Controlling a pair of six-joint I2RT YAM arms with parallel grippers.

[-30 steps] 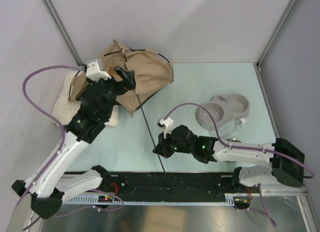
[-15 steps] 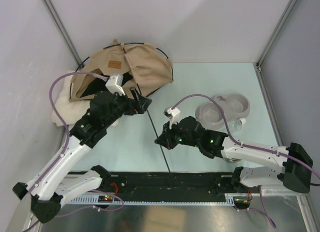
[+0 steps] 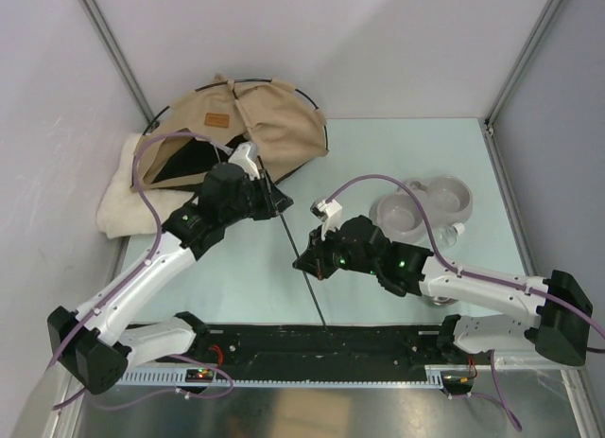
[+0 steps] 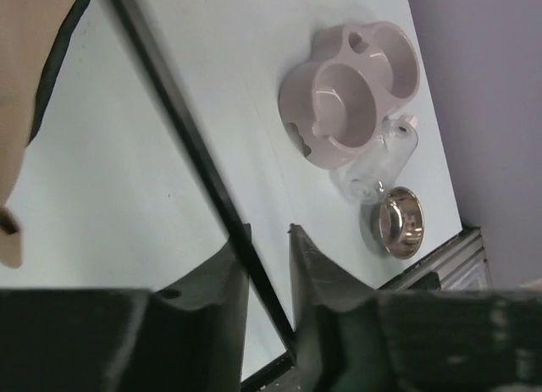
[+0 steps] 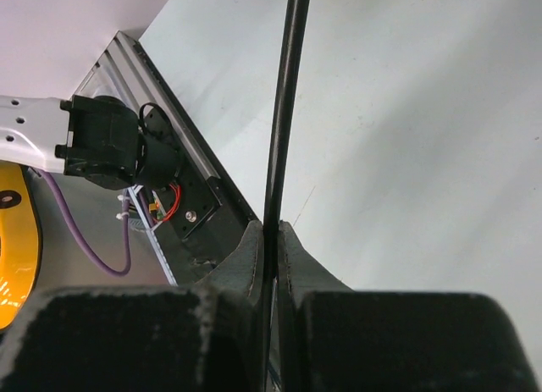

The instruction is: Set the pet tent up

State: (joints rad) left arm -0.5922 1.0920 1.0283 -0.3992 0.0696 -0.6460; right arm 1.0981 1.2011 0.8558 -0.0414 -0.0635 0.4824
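Pet tent, tan fabric with black trim, sat at the far left of the pale green table, against the far wall. Its left side rested on a fluffy cream-white cushion.

Fabric was creased and folded, not taut. Brown label patch faced up. A dark hoop showed along the far edge. A dark opening faced near-left, with the left arm's purple cable looped across it.

One thin black pole ran from the tent's near right edge to the black rail at the near side.

Left gripper was just off the tent's near edge. In the left wrist view its jaws stood narrowly parted around the pole, with a sliver of table visible beside it, so it was not clamped.

Right gripper was nearer along the same pole. In the right wrist view its jaws were pinched onto the pole with no gap.

To the right, well apart from the tent, were a pinkish-grey double-bowl feeder and a clear plastic bottle touching its near side. A small metal bowl sat just beside the bottle. Nothing lay on the table between the pole and the tent.
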